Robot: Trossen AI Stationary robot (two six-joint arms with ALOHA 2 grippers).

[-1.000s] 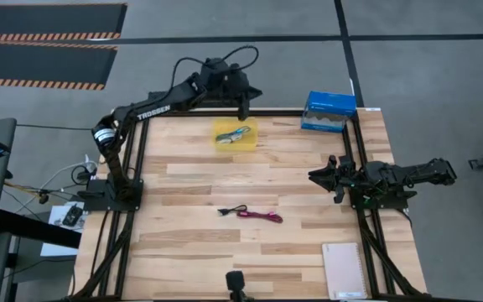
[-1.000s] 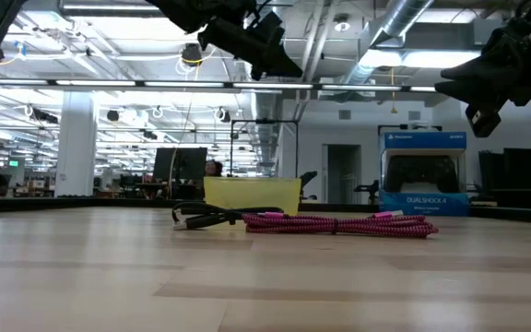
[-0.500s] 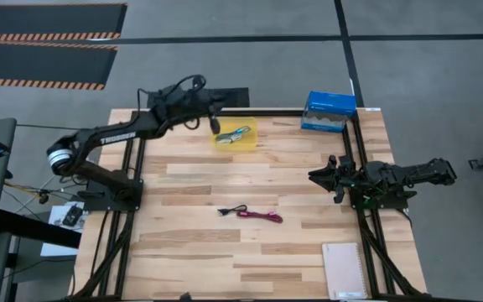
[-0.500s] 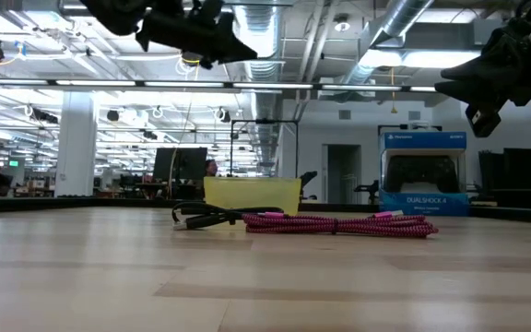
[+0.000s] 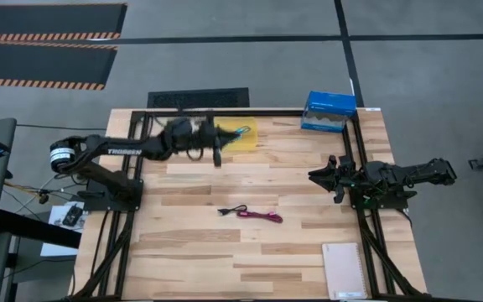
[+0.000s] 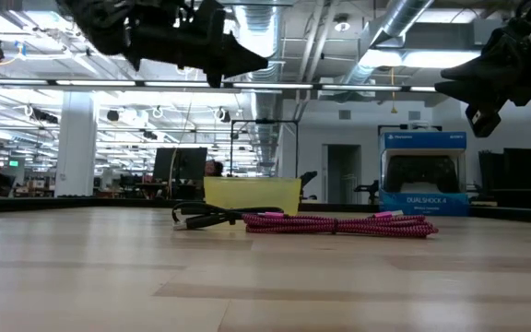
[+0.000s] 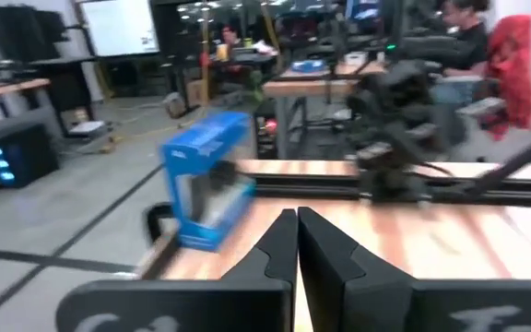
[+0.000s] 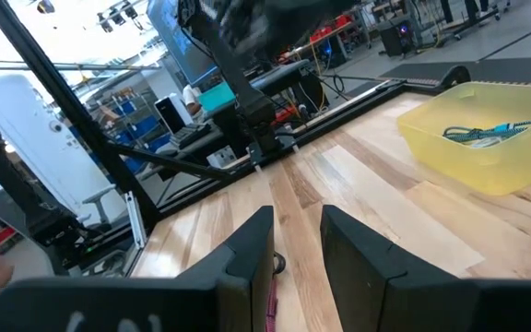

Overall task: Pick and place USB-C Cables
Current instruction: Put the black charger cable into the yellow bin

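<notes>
Two cables on table

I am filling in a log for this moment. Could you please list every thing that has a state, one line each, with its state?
left gripper: shut, empty, raised beside the bin
right gripper: open, empty, waiting at the right edge
yellow bin: upright, holds a teal cable
magenta cable: lying loose on the table
black cable: lying on the table, next to the magenta one
blue box: standing at the far right corner
</notes>
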